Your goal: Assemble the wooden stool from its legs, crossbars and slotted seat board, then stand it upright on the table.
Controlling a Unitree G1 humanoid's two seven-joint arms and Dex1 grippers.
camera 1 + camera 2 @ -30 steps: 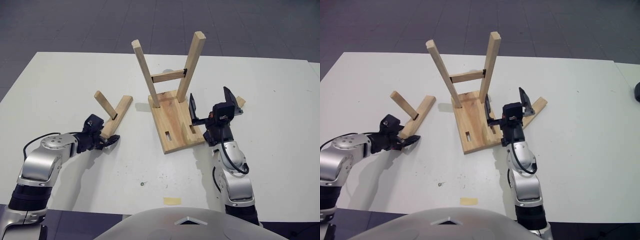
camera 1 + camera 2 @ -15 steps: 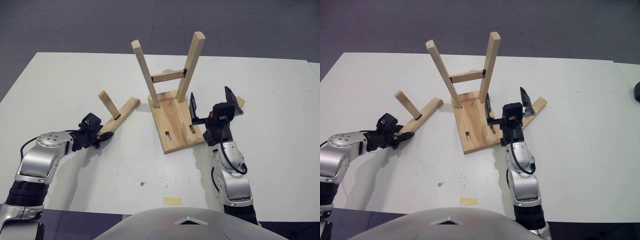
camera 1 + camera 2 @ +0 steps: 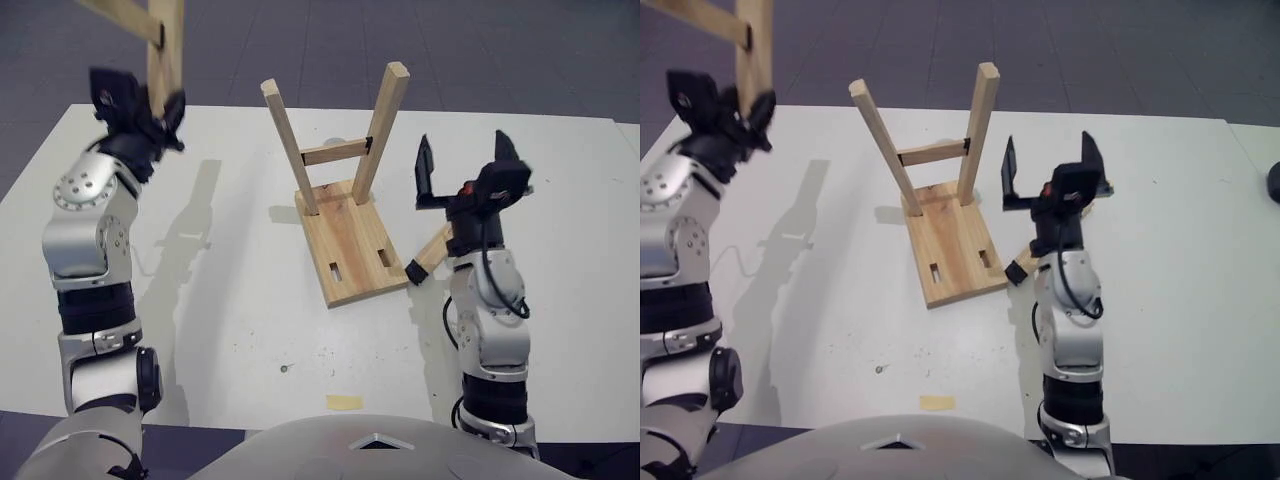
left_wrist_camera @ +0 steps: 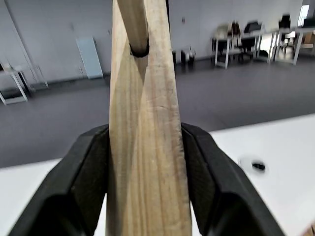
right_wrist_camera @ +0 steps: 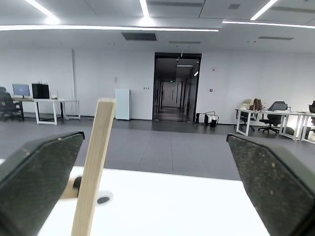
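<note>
Stool seat board [image 3: 350,245] lies flat near the middle of the white bench [image 3: 220,330], its two open slots toward the near end. Two legs stand up from its far end: the left leg [image 3: 290,145] leans outward to the left and the right leg [image 3: 380,130] tilts to the right. A crossbar [image 3: 337,152] joins them about halfway up.

The left claw [image 3: 143,98] is raised high over the far-left corner of the bench. It is pinching a third leg [image 4: 145,98], which stands roughly upright between its black pads [image 4: 83,182], one pad against each face of the wood. A second stick [image 3: 120,15] juts from this leg toward the upper left. It is probably another crossbar, seated in a hole in the leg, though the wrist view is too close to be sure.

The right claw [image 3: 462,145] is held above the bench, just right of the seat board, with its two fingers spread wide and nothing between them. A fourth leg [image 3: 432,250] lies flat on the bench below that arm. Its dark-tipped end is just beside the board's near-right corner.

A scrap of yellowish tape [image 3: 344,402] sits near the front edge of the bench.
</note>
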